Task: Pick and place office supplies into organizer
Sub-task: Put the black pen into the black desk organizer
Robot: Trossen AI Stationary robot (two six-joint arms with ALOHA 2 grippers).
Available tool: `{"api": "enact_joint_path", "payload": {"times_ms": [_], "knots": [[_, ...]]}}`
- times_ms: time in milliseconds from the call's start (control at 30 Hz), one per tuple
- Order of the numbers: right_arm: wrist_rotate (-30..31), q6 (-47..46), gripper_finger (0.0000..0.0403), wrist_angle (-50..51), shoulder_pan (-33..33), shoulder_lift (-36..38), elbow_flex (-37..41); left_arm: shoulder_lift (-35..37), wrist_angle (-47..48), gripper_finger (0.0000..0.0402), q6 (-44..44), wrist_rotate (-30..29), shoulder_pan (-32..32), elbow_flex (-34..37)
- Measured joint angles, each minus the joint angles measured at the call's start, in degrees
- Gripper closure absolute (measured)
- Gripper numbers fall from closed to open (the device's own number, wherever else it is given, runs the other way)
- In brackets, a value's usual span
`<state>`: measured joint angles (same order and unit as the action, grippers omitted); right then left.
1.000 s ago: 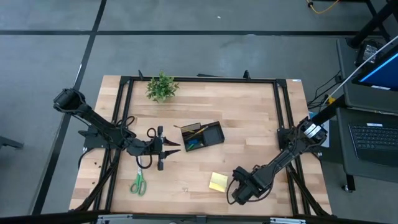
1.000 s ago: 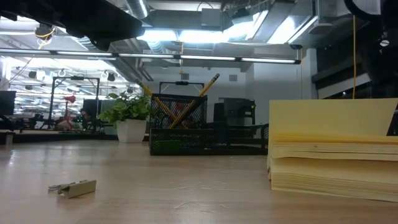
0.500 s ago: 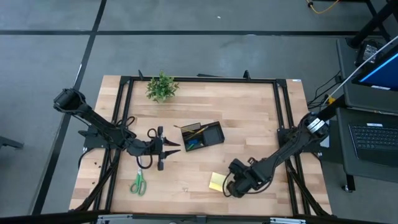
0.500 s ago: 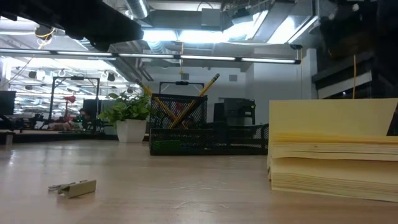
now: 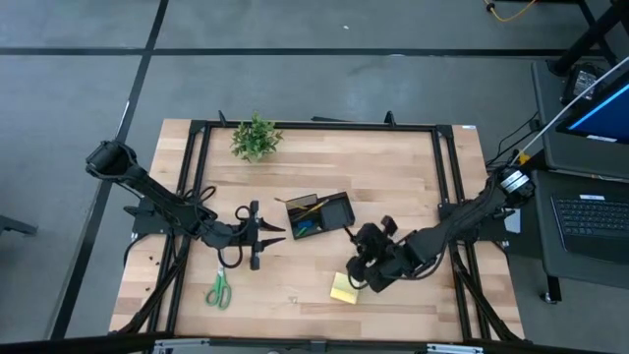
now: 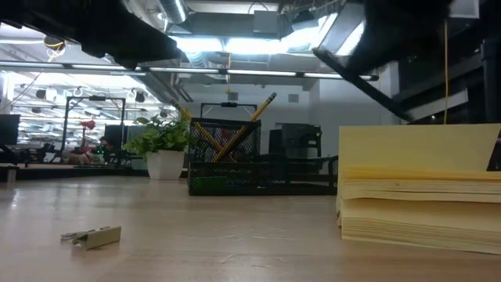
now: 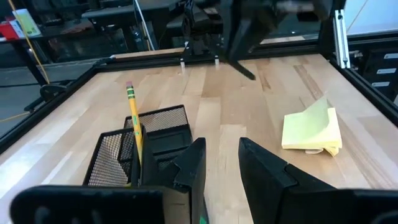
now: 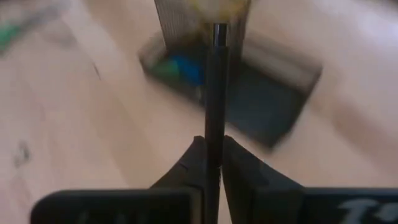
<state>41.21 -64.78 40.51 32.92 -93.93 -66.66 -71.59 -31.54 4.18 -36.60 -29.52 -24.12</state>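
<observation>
Scissors point(image 5: 218, 290) lie flat near the front-left, untouched. Left gripper point(image 5: 263, 239) hovers just left of the organizer point(image 5: 319, 214), fingers point(image 7: 189, 167) part open, holding nothing. Organizer sits mid-table with pencils point(image 5: 300, 202) in the tall section and a blue block point(image 8: 185, 66) in the tray. Sticky pad point(image 5: 344, 287) is front-centre, top sheet curled up. Right gripper point(image 5: 360, 258) is above the pad, just right of the organizer, clamped on a pen point(image 8: 214, 93) that points at it. Risks: thin pen could pivot in the pinch; tip catches the mesh rim and shoves the organizer; release too early and it rolls off onto the table point(image 5: 413, 177).
</observation>
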Motion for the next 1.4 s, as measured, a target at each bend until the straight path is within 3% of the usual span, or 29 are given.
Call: {"api": "enact_joint_path", "payload": {"times_ms": [267, 567, 667, 900, 1133, 1267, 1400], "knots": [[15.71, 22.53, 0.0372, -17.63, -3.23, -0.22, -0.03, 0.0, -0.58, 0.0311, -1.73, 0.55, -0.35, 0.0], [16.76, 43.3, 0.0368, -40.71, -8.23, -0.2, 1.68, 0.0, -0.39, 0.0311, -2.4, 7.96, -2.12, 0.0], [13.71, 49.25, 0.0374, -50.76, -10.1, -0.24, 4.13, 0.0, -0.36, 0.0311, -2.4, 7.87, -2.32, 0.0], [-0.37, 62.11, 0.0374, -77.42, -15.77, -0.22, 13.31, 0.0, -0.36, 0.0311, -2.42, 7.87, -2.32, 0.0], [-7.65, 66.76, 0.0374, -91.15, -19.66, -3.6, 18.7, 0.02, -0.33, 0.0311, -2.42, 7.85, -2.32, 0.0], [-12.69, 69.7, 0.0374, -96.47, -21.47, -8.83, 16.71, 0.02, 0.14, 0.0311, -2.4, 7.82, -2.32, 0.0], [-12.85, 69.62, 0.0373, -96.43, -22.94, -13.92, 13.44, 0.02, 0.12, 0.0311, -2.42, 7.82, -2.32, 0.0]]}}
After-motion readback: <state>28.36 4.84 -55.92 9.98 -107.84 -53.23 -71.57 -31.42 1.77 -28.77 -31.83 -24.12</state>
